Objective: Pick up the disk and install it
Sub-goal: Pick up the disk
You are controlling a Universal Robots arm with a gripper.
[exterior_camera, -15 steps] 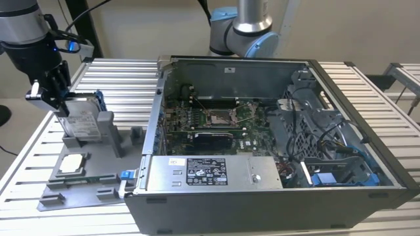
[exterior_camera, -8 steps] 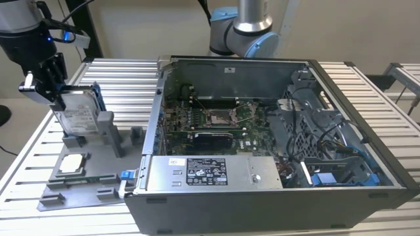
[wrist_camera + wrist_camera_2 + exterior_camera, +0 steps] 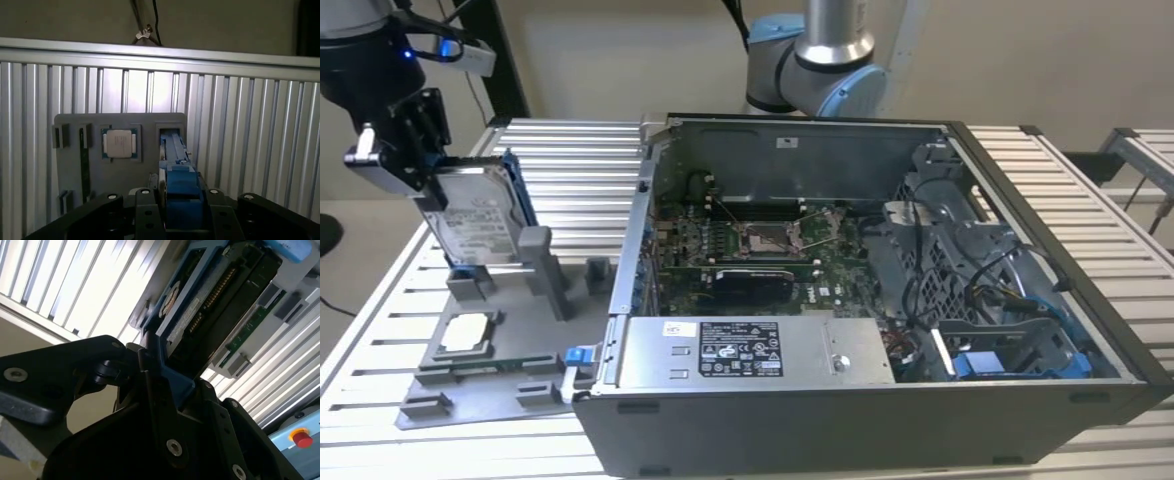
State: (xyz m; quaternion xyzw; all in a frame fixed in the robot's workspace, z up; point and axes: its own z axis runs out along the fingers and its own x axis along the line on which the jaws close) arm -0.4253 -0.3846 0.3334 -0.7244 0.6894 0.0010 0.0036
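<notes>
The disk [image 3: 478, 228] is a silver drive with a white label in a blue bracket. It stands on edge at the exterior view's left, its lower end at the slot of a grey fixture plate [image 3: 507, 385]. My gripper [image 3: 434, 180] is shut on its upper end. In the first wrist view the blue bracket [image 3: 180, 182] sits clamped in the gripper [image 3: 181, 200], above the plate [image 3: 90, 170]. The second wrist view shows the disk's edge [image 3: 210, 300] running away from the black fingers [image 3: 150, 380].
An open computer case [image 3: 854, 430] lies on the slatted table [image 3: 574, 170] at the exterior view's right, with a drive cage [image 3: 1014, 350] and a long grey box [image 3: 747, 350] inside. A small square chip [image 3: 467, 333] rests on the plate. A red button [image 3: 302, 438] is nearby.
</notes>
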